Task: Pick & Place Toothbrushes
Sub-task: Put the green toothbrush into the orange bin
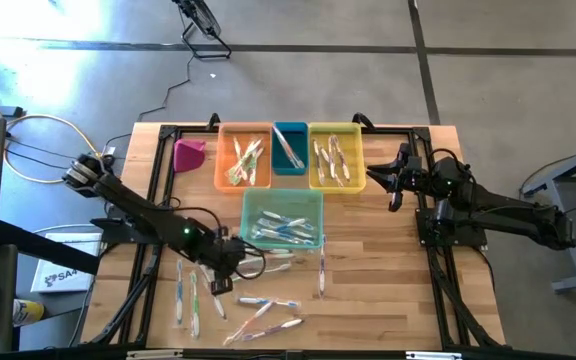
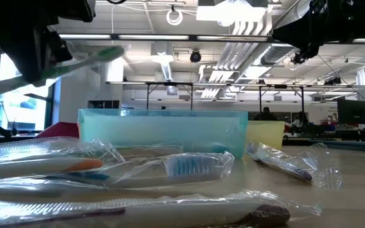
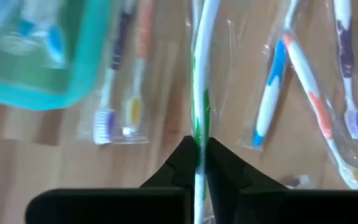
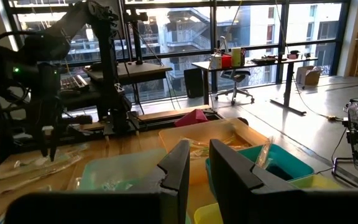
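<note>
One green-and-white toothbrush (image 3: 200,93) is sitting pinched between the left gripper (image 3: 199,163) fingers, over the wooden table (image 1: 388,290) just in front of the light-teal bin (image 1: 282,218). Many wrapped toothbrushes (image 1: 258,310) are lying loose on the table near it; more are filling the light-teal bin, the orange bin (image 1: 243,155), the dark-teal bin (image 1: 289,147) and the yellow bin (image 1: 335,155). Right gripper (image 4: 194,163) is hovering beside the yellow bin, fingers slightly apart, gripping nothing.
</note>
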{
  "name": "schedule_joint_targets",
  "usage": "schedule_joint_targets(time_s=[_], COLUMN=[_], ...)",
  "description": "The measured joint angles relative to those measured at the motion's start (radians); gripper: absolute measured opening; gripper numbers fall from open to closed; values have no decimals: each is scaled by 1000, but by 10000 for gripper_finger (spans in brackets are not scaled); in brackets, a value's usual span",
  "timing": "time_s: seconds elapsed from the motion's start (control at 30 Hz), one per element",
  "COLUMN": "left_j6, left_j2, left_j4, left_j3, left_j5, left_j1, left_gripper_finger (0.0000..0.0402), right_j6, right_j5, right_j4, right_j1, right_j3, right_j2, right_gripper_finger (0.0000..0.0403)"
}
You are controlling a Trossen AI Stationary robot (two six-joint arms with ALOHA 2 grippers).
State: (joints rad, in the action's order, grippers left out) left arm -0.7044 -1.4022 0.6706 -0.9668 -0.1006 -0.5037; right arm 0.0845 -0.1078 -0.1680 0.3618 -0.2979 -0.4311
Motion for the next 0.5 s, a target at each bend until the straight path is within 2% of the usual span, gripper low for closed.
schedule_joint_targets(time_s=[0.5], left_j6=[0], left_j2=[210], left_j4=[38], left_j3=[-2], left_j5=[-222], left_j1=[0], left_gripper_finger=[14], right_j6=[0], right_j5=[0], right_j4=[0], right_j1=[0], right_j3=[0], right_j2=[0], right_gripper_finger=[55])
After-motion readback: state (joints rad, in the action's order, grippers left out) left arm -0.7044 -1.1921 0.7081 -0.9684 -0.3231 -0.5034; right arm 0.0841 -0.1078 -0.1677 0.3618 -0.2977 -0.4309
